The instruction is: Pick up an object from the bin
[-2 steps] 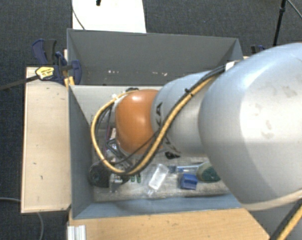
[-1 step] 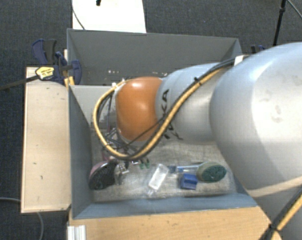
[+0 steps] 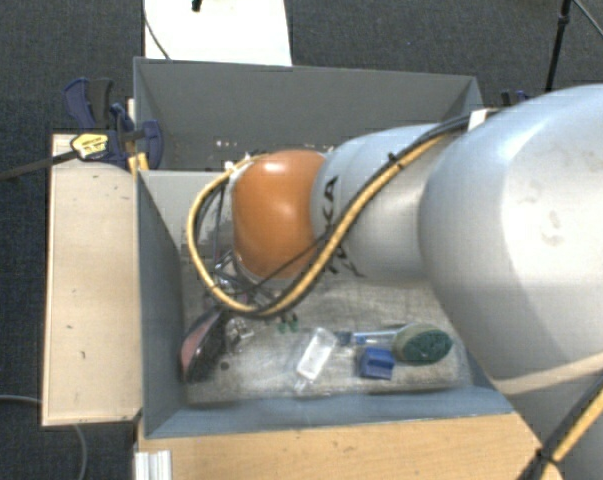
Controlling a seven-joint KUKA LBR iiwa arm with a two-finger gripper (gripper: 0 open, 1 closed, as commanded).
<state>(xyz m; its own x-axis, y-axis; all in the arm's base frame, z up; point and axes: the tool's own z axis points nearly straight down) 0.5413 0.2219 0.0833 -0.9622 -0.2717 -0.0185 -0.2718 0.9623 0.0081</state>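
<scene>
Now the big grey arm [image 3: 461, 218] is reaching into the bin [image 3: 166, 288] from the right and bending down toward its left side. An orange cover [image 3: 271, 208] is sitting on the wrist, and cables [image 3: 195, 230] are looping round it. Under the cover the gripper [image 3: 231, 330] is hanging low, close to the bin floor near the front left corner.

A dark red thing [image 3: 199, 348] is lying just beside the gripper, on its left and a bit nearer the front wall. It looks long, and it is slanting from the front left corner up toward the gripper. I cannot tell if the two are touching. I also cannot tell if the gripper is open or closed.

A clear plastic piece [image 3: 316, 353], a blue block [image 3: 376, 366] and a round green thing [image 3: 424, 344] are lying off to the right. I am guessing a small move left would put the gripper over the dark red thing.
</scene>
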